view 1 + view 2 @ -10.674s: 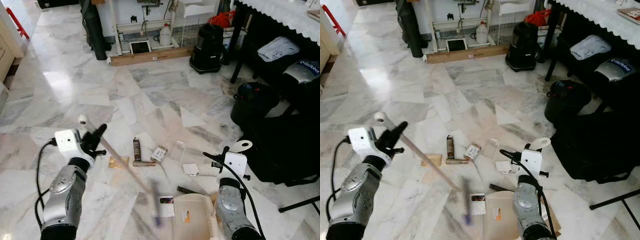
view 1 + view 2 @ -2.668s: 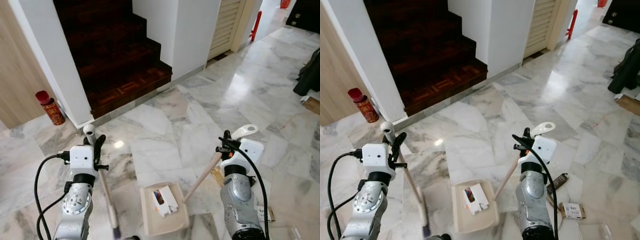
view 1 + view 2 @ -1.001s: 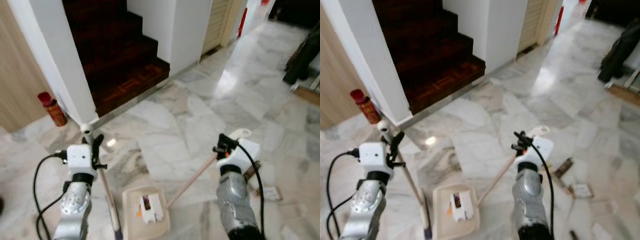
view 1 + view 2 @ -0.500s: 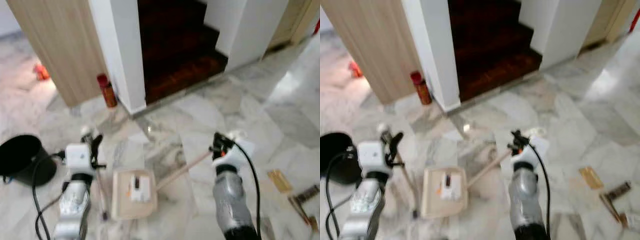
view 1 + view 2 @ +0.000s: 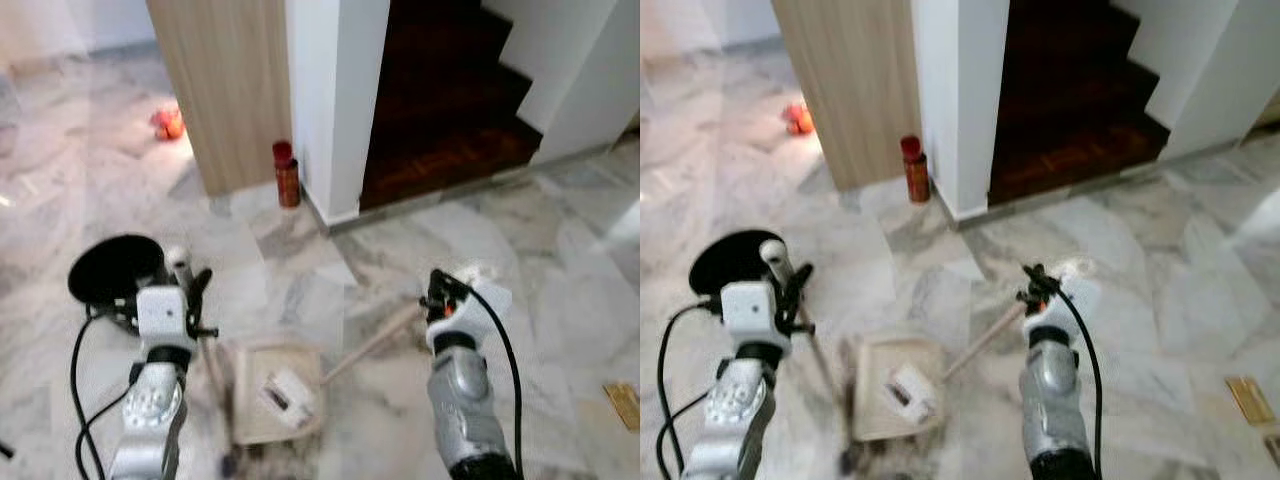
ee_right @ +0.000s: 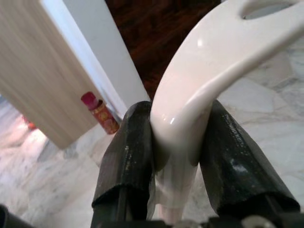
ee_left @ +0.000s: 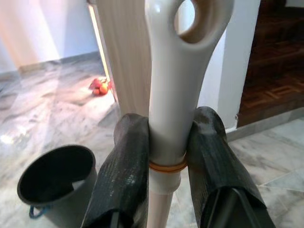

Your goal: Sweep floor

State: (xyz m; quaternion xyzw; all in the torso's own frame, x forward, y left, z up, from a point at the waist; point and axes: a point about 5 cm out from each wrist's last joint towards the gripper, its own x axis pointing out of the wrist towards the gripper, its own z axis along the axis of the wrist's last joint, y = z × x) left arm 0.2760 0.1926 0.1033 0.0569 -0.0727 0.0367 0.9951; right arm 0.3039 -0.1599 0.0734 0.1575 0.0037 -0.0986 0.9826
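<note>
A grey-veined marble floor (image 5: pixel 560 260) is seen, bounded at the far side by a white pillar (image 5: pixel 335 100), a light wood panel (image 5: pixel 225 80) and a dark wooden staircase (image 5: pixel 450 110). A red can (image 5: pixel 287 174) stands at the foot of the panel, and an orange object (image 5: pixel 167 123), too blurred to identify, lies further off. A black bucket (image 5: pixel 110 275) is placed on the floor just beyond the left arm.

The left tool (image 7: pixel 166 142) is clamped on the white top of the broom handle (image 7: pixel 173 71), whose shaft runs down to the floor beside the dustpan (image 5: pixel 270 395). The right tool (image 6: pixel 175 156) is clamped on the white dustpan handle (image 6: pixel 204 71), from which a pale wooden shaft slants down toward the robot's left to the beige dustpan. The dustpan rests on the floor between the two arms, and a small white piece of litter (image 5: pixel 285 392) is held in it. A yellowish scrap (image 5: pixel 624 403) lies on the floor well to the right.
</note>
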